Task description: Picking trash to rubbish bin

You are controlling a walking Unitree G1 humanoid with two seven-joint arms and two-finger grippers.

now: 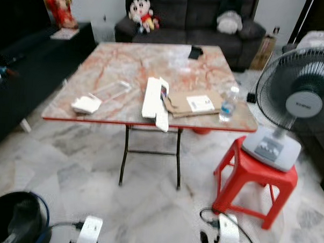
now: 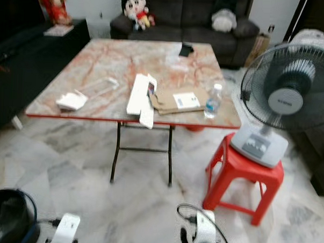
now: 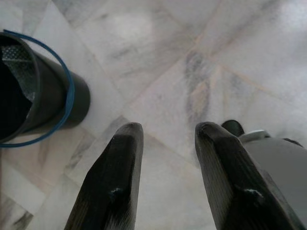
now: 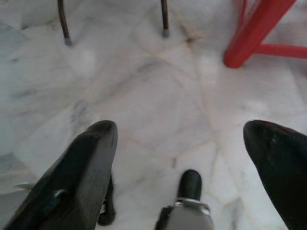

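Home living room: dark sofa (image 1: 209, 18) (plush doll (image 1: 141, 13) on it), marble-tiled floor (image 1: 84, 166), folding table (image 1: 127, 61).

The left gripper (image 3: 165, 179) has two long black fingers (image 3: 112, 184) with a matte, slightly scuffed surface and rounded tips, and a small pale mark on each. The right gripper (image 4: 182, 167) has the same black fingers (image 4: 79, 179). In the head views both arms end in silver-white wrist housings (image 1: 88, 231), with black cables (image 1: 238, 227) looping beside them.
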